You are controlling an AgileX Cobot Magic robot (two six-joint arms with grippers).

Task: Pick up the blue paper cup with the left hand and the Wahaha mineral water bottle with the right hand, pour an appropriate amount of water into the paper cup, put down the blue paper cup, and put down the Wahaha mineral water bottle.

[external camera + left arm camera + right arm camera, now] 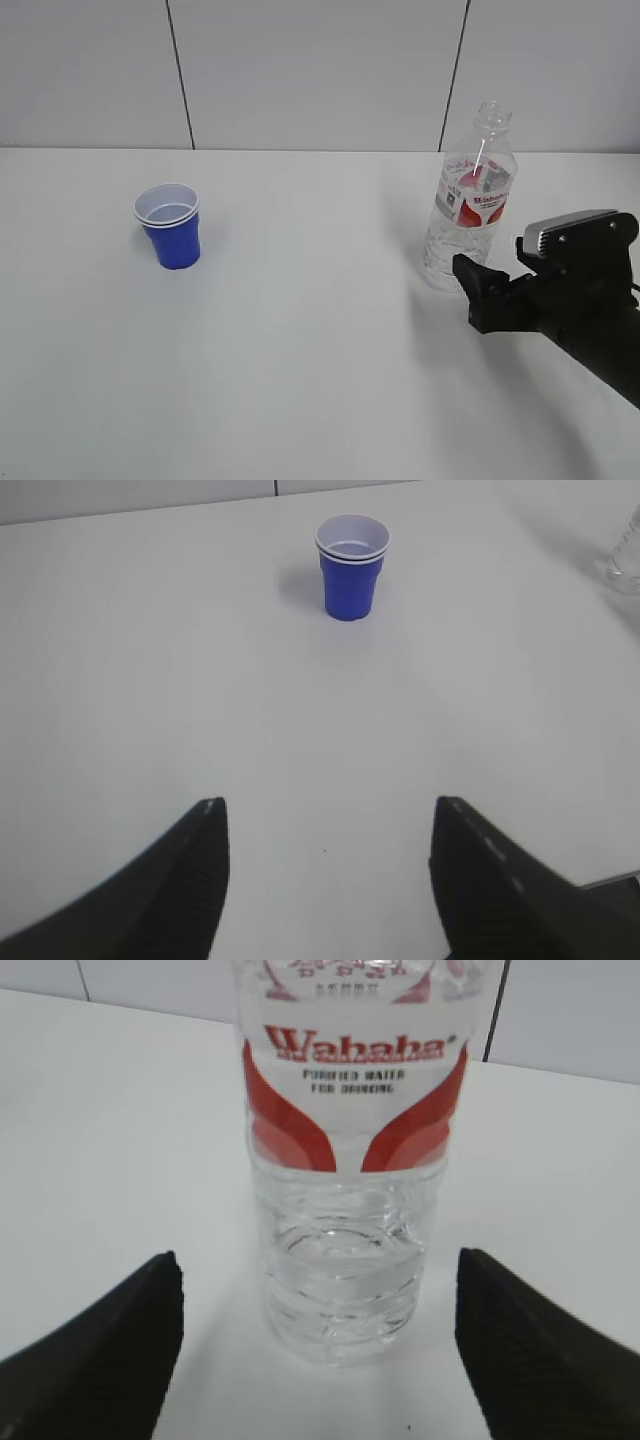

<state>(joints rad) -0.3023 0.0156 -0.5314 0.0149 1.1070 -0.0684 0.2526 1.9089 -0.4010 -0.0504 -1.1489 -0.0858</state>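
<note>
right fingers (320, 1360) spread wide, nothing held | tall clear ribbed Wahaha bottle (345, 1200) upright, dead ahead between them, near counter's far right edge | left fingers (325, 880) apart, empty | small blue paper cup (351, 567) well ahead, far-left side | we close right first

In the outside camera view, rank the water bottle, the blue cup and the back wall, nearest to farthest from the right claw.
1. Wahaha mineral water bottle, just beyond the right claw.
2. Blue paper cup, far left on the table.
3. Back wall, behind the table.
</note>
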